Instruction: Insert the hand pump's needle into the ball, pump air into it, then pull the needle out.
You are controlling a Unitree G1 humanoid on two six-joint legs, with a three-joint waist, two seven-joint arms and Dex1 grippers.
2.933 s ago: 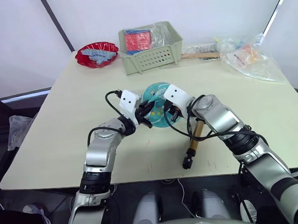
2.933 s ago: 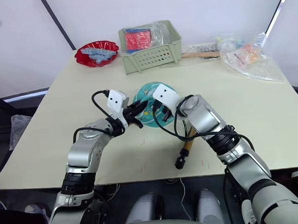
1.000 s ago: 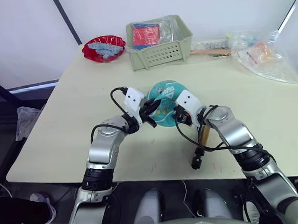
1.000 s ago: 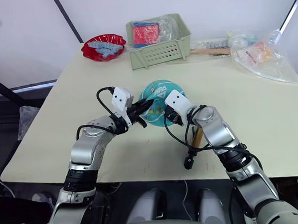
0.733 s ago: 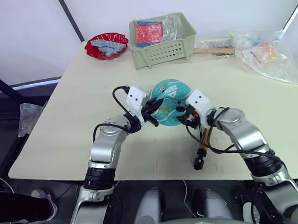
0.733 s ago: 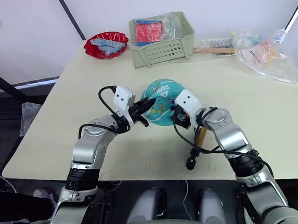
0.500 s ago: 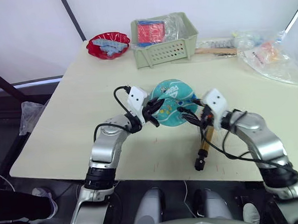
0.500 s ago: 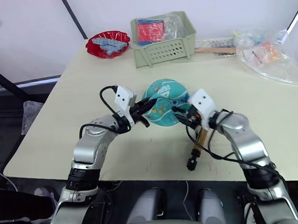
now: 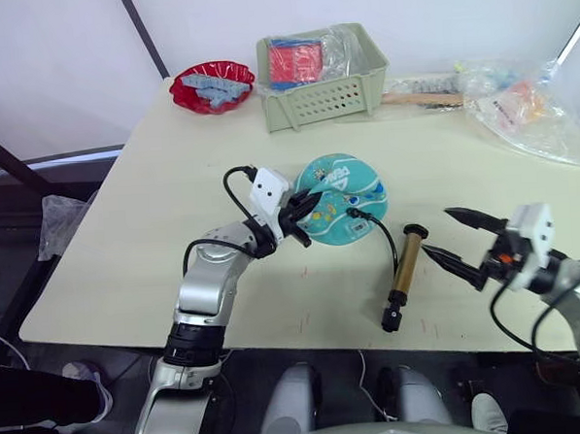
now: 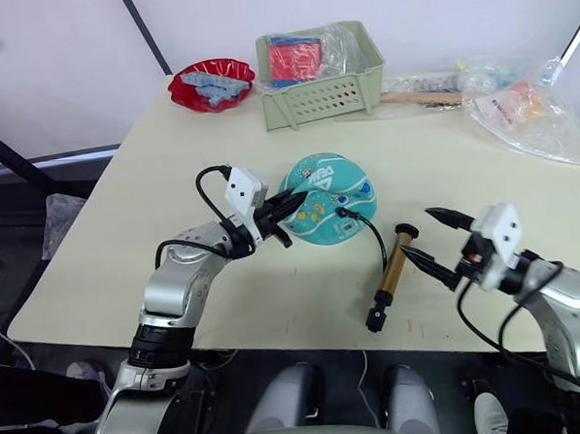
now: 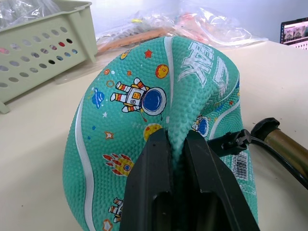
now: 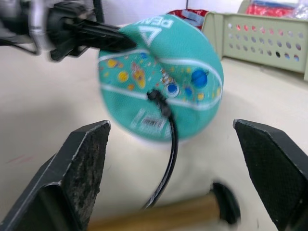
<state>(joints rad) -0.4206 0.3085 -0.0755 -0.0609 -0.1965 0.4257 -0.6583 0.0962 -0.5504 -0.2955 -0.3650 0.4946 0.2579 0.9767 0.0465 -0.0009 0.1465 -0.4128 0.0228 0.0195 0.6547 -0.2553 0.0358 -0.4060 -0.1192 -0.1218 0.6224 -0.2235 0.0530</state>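
The teal ball (image 9: 342,190) with cartoon prints lies soft and flattened at the table's middle. My left gripper (image 9: 307,212) is shut on a raised fold of the ball's skin (image 11: 175,120) at its left side. The hand pump (image 9: 401,275) lies on the table right of the ball, gold barrel pointing toward me. Its thin black hose (image 9: 389,243) curves up to the ball, and the hose end (image 12: 155,95) sits against the ball's surface. The needle itself is hidden there. My right gripper (image 9: 437,231) hangs wide open, right of the pump and touching nothing.
At the back of the table stand a green basket (image 9: 321,65) and a red bowl (image 9: 210,85). Crinkled plastic bags (image 9: 527,107) and a wooden stick (image 9: 415,99) lie at the back right. The table's front edge (image 9: 306,333) runs just below the pump.
My right gripper has left the hose end at the ball and drawn back to the right past the pump, its fingers now wide apart. The left gripper keeps its pinch on the ball.
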